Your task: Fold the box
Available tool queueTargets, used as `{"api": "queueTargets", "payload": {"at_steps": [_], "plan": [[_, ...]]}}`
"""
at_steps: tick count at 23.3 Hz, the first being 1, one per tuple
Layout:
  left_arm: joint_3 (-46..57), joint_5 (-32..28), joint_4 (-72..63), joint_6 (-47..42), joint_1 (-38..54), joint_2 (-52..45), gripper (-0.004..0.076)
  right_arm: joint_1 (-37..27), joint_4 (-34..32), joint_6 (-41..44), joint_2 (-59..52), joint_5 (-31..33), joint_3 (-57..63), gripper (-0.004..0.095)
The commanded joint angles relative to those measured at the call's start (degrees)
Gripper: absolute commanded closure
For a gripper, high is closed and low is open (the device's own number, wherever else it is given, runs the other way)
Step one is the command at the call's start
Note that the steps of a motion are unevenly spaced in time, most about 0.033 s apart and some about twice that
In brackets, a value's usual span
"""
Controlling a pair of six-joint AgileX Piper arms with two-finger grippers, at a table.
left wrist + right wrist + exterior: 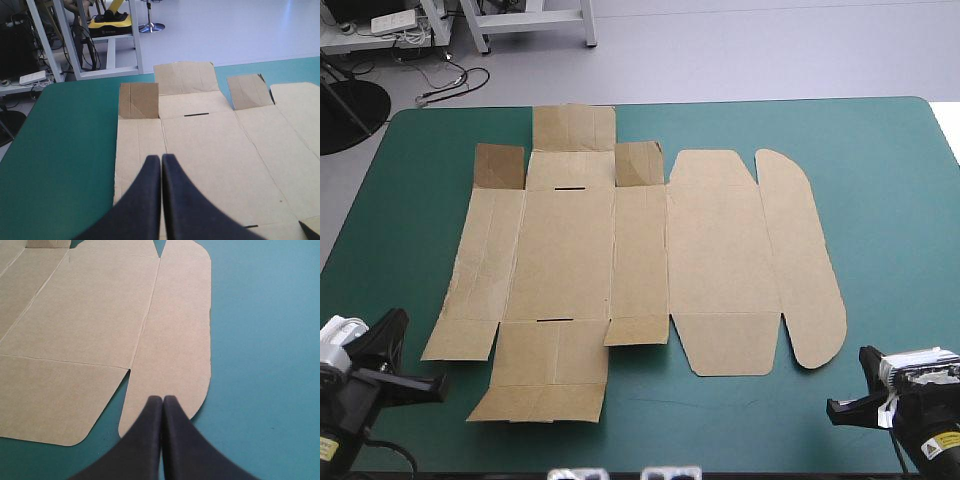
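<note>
Teal-green cover [880, 200], smooth and matte, stretched over a table with rounded corners. Spread across its middle, the box [620, 260]: one cut sheet of brown board, unfolded, scored by straight crease lines into long panels. Two small squarish flaps [500, 166] at the far side, darker in tone, tilted up off the sheet; the middle far flap and the near end flaps raised off the cover too. Two thin dark slots [567, 187] cut through the centre panel, one by its far end, one by its near end. Along the right side, a long narrow strip [805, 260] with both ends rounded, and next to it a wide panel with softly rounded corners. Left gripper [161, 158] at the table's near-left corner, clear of the board in the high view, black fingers pressed together into one pointed arch, nothing between them, aimed over the sheet's left panels. Right gripper [163, 399] at the near-right corner, likewise closed tight on nothing, pointed toward the strip's rounded near end.
</note>
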Motion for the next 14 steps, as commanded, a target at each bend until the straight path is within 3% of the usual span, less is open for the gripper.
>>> {"api": "queueTargets", "payload": {"at_steps": [1,10,14], "plan": [[-7.60,-2.09,-0.42,-0.09,-0.22,9.07,0.0733,0.04,0.62,-0.33,0.79,-3.85,-2.03,0.0928],[-18.57,-1.55,3.01,0.03,-0.10,32.42,0.0733,0.04,0.62,-0.33,0.79,-3.85,-2.03,0.0928],[-24.72,-1.55,6.09,-4.90,-0.09,43.67,0.0733,0.04,0.62,-0.20,0.79,-3.85,-2.03,0.0928]]}}
